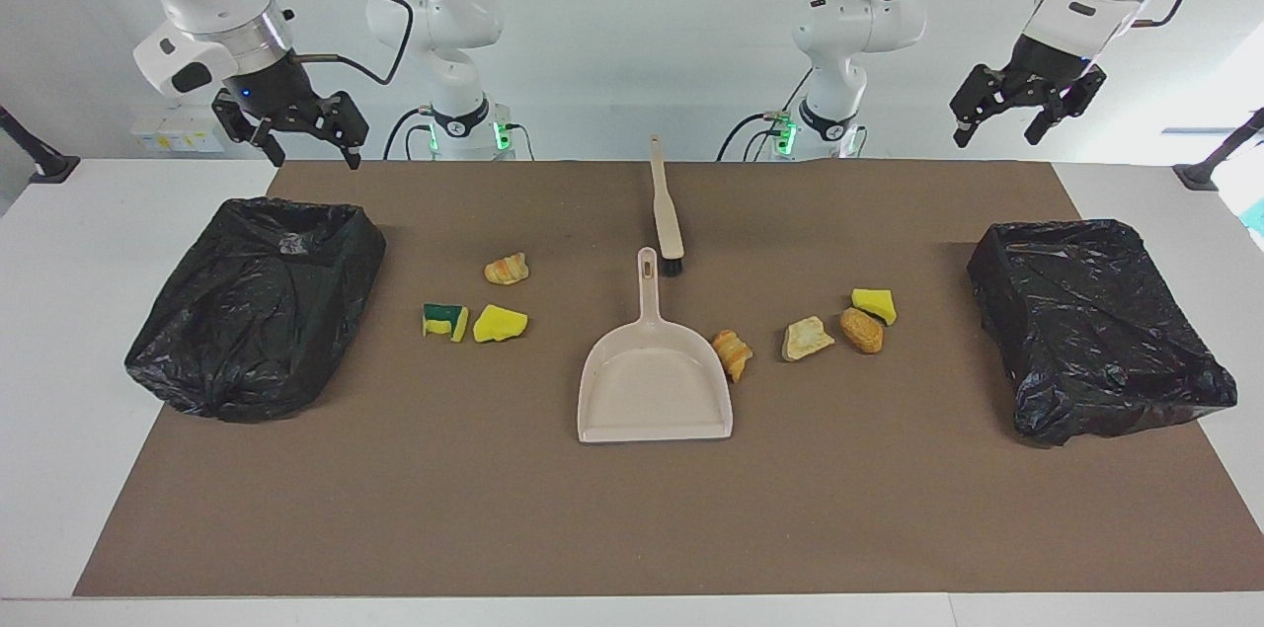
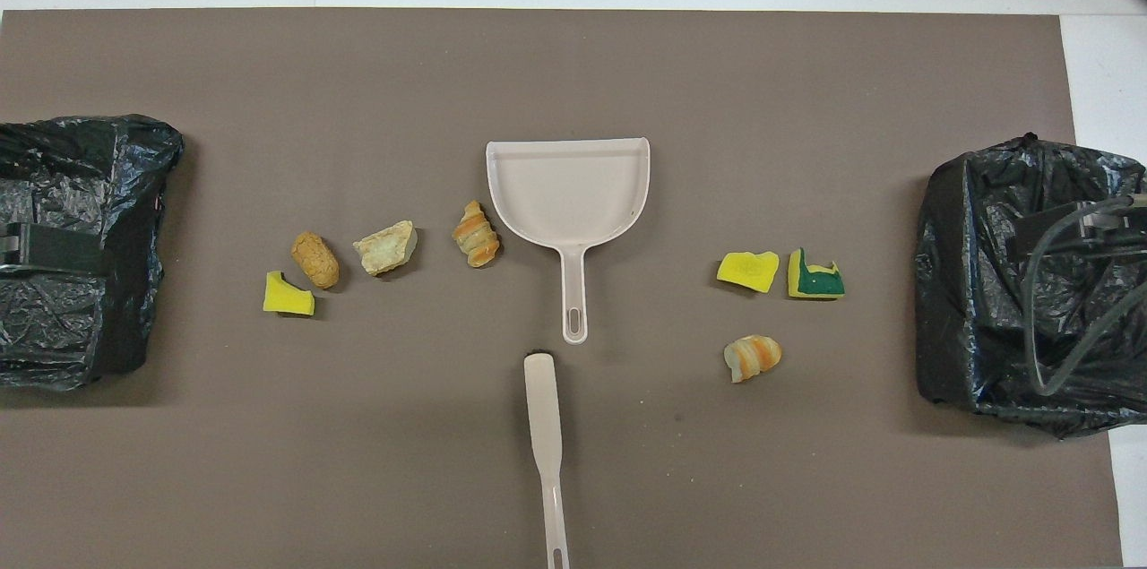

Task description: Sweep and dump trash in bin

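Note:
Several scraps of trash lie on the brown mat. A green-and-yellow sponge [image 1: 444, 320], a yellow sponge chunk [image 1: 500, 323] and a bread piece [image 1: 507, 268] sit toward the right arm's end. A croissant-like piece [image 1: 733, 352] lies beside the beige dustpan [image 1: 655, 380]. A pale piece [image 1: 807, 338], a brown piece [image 1: 862, 330] and a yellow chunk [image 1: 875, 304] lie toward the left arm's end. The brush [image 1: 667, 212] lies nearer the robots, its bristles by the dustpan handle. My right gripper [image 1: 309, 153] and left gripper [image 1: 997, 135] hang open and empty above the bins.
Two bins lined with black bags stand on the mat, one [image 1: 227, 351] at the right arm's end and one [image 1: 1106, 351] at the left arm's end. The dustpan's mouth faces away from the robots. White table shows around the mat [image 2: 573, 461].

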